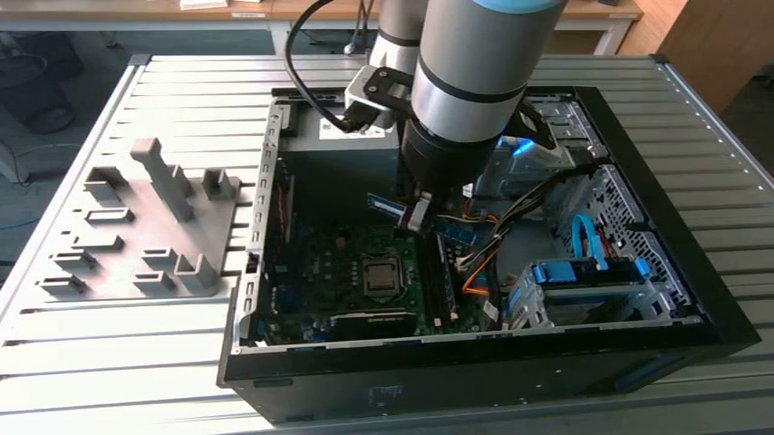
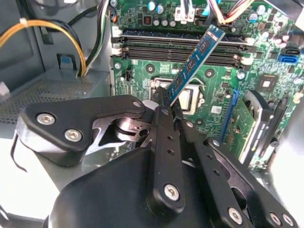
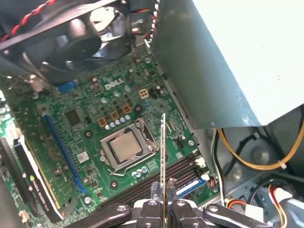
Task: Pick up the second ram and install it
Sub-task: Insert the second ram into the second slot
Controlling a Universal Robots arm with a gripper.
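End effector clamps the memory stick; square it over the slots, seemingly 3 o'clock of the processor, exterior view.

The arm reaches steeply downward, its wrist nearly vertical; the gripper (black, two-fingered) points down, fingers pinched tight on the middle of the second ram.

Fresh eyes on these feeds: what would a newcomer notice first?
The gripper shut on the second ram, holding it above the green motherboard near its long black memory slots, in the second wrist view. Next, the square silver processor chip at the board's middle, and in the exterior view the open computer case with a grey fixture rack at the exterior view's left.
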